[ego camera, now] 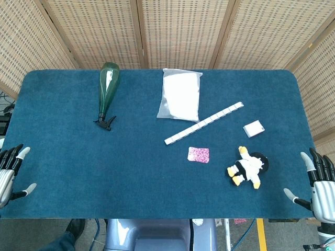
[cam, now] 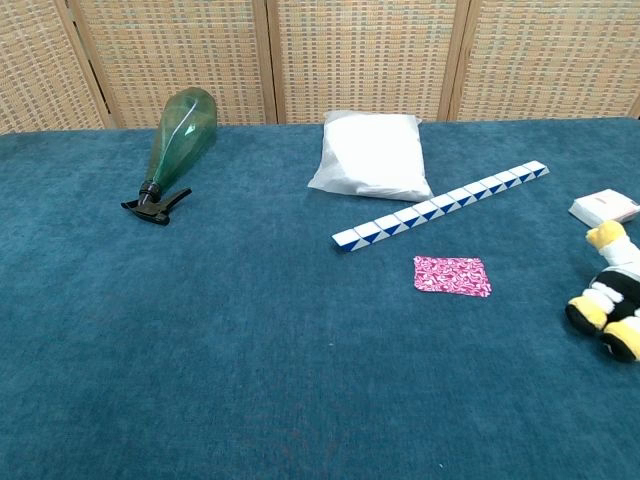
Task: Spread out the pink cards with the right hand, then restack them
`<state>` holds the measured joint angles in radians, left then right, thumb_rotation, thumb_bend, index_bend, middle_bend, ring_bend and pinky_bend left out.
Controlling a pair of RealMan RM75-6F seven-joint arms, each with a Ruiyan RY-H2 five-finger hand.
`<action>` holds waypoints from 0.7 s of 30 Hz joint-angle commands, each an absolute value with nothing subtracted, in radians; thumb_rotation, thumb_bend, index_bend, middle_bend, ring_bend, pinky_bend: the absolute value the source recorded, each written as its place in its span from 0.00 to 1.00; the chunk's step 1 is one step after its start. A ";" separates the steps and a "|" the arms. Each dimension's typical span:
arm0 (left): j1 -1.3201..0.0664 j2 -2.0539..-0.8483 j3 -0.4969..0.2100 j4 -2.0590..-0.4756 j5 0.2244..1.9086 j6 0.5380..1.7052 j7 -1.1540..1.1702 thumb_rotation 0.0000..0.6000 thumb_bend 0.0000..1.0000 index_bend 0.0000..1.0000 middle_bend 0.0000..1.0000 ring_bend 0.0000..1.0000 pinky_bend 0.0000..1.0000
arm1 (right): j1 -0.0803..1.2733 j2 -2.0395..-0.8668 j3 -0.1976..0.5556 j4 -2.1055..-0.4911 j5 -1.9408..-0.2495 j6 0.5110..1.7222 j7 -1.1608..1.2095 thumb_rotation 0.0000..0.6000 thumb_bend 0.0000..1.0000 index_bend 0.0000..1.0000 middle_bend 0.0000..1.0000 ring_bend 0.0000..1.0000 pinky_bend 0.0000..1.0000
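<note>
The pink cards (ego camera: 199, 155) lie as one neat stack on the blue table, right of centre; the chest view shows the same pink patterned stack (cam: 452, 276) flat on the cloth. My right hand (ego camera: 320, 185) hovers at the table's near right corner, fingers apart and holding nothing, well to the right of the cards. At the near left edge my left hand (ego camera: 9, 172) is likewise open and empty. Neither hand appears in the chest view.
A plush penguin (ego camera: 248, 167) lies just right of the cards, between them and my right hand. A long white-and-blue segmented strip (ego camera: 204, 123) runs diagonally behind the cards. Further off are a white bag (ego camera: 180, 95), a small white box (ego camera: 253, 128) and a green spray bottle (ego camera: 108, 89).
</note>
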<state>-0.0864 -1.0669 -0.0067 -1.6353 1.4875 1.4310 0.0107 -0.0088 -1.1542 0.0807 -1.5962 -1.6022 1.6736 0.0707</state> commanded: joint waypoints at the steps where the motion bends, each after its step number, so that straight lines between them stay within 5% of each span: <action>1: -0.086 -1.067 -0.007 -1.635 1.488 1.433 0.013 1.00 0.22 0.00 0.00 0.00 0.00 | -0.007 -1.154 0.079 -1.595 -1.603 1.669 0.072 1.00 0.00 0.01 0.00 0.00 0.00; 12: -0.089 -1.069 -0.011 -1.640 1.478 1.426 0.020 1.00 0.22 0.00 0.00 0.00 0.00 | 0.131 -1.136 0.065 -1.577 -1.708 1.503 0.104 1.00 0.16 0.01 0.00 0.00 0.00; 16: -0.090 -1.069 -0.011 -1.643 1.478 1.425 0.030 1.00 0.22 0.00 0.00 0.00 0.00 | 0.213 -1.158 0.075 -1.545 -1.767 1.444 0.135 1.00 0.42 0.08 0.01 0.00 0.00; 21: -0.092 -1.069 -0.015 -1.653 1.462 1.418 0.043 1.00 0.22 0.00 0.00 0.00 0.00 | 0.395 -1.214 0.067 -1.510 -1.779 1.191 0.241 1.00 0.97 0.13 0.03 0.00 0.00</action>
<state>-0.0914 -1.0694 -0.0145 -1.6514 1.4636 1.4191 0.0416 0.2815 -1.1750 0.0693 -1.5373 -1.7669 1.3426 0.1696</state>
